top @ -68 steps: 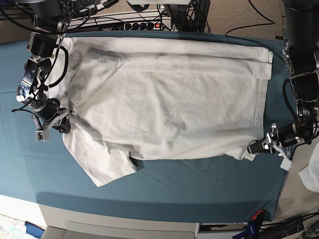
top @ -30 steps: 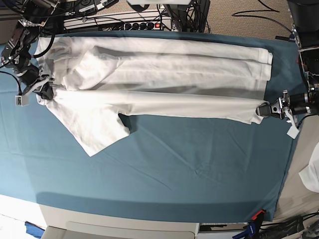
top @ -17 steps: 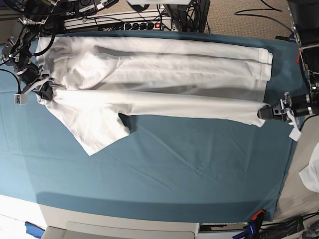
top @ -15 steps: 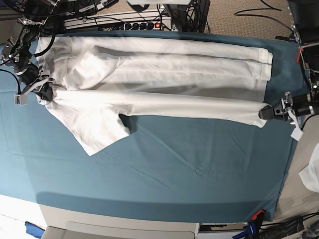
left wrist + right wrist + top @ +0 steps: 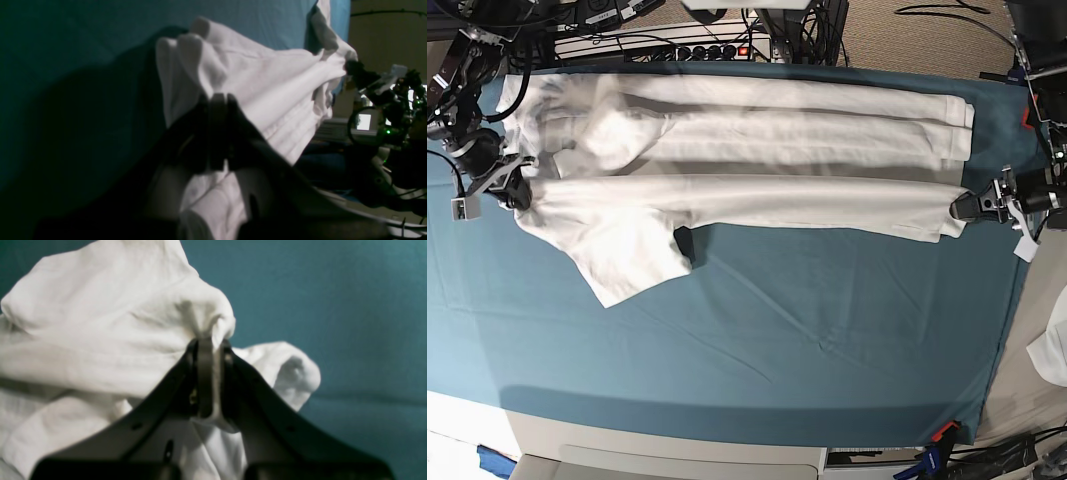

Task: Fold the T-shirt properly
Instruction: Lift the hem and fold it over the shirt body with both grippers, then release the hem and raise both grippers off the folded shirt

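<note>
Now | T-shirt (image 5: 747, 205) stretched | left pincer (image 5: 962, 206), right pincer (image 5: 519, 190) clamping it

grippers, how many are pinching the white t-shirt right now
2: the left gripper clamps the plain white cotton T-shirt at its right end in the base view, the right gripper at its left end.

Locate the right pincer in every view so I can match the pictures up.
Base: right pincer at the left edge, shut on the T-shirt by the sleeve end.
Right wrist: centre, its own pincer clamping bunched white cloth.
Left wrist: far right, upper half, pulling the shirt's far corner.
Shared landmark: the teal table cover.
</note>
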Robot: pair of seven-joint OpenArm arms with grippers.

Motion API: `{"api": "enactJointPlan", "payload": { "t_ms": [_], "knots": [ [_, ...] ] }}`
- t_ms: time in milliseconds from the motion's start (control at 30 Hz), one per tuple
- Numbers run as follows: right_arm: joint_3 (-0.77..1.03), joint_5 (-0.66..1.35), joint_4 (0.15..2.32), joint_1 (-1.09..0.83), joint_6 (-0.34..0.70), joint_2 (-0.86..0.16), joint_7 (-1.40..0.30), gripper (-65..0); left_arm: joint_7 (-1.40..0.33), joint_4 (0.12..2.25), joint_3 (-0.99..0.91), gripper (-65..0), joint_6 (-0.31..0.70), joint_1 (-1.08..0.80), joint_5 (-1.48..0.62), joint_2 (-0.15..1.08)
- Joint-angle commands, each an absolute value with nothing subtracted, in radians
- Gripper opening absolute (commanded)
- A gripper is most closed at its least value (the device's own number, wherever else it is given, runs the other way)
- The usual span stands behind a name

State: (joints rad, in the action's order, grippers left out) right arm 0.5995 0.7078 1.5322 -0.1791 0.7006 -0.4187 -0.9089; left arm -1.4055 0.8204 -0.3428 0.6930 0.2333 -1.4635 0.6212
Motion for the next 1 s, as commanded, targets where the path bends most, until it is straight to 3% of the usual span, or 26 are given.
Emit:
{"api": "enactJointPlan", "payload": {
  "t_ms": [0, 700, 733, 833, 900, 967],
  "knots": [
    [0.611, 0.718, 1.551, -0.181, 0.698, -0.446, -0.890, -65.0, -1.396, 0.836, -0.352, -65.0, 0.698, 0.248, -1.484, 0.651],
    [0.611, 0.705, 1.551, -0.255, 0.698, -0.443, -0.899, -65.0, -1.396, 0.835, -0.352, -65.0, 0.698, 0.243, -1.484, 0.651],
    [0.611, 0.696, 1.551, -0.255, 0.698, -0.443, -0.899, -64.5, -1.396, 0.835, -0.352, -62.0, 0.698, 0.242, -1.484, 0.651],
    [0.611, 0.680, 1.551, -0.255, 0.698, -0.443, -0.897, -50.5, -1.396, 0.835, -0.352, -48.9, 0.698, 0.240, -1.484, 0.651],
    [0.611, 0.680, 1.551, -0.254, 0.698, -0.443, -0.891, -48.5, -1.396, 0.835, -0.351, -42.3, 0.698, 0.241, -1.484, 0.651],
    [0.611, 0.680, 1.551, -0.254, 0.698, -0.443, -0.876, -48.5, -1.396, 0.835, -0.352, -40.0, 0.698, 0.241, -1.484, 0.651]
  ]
}}
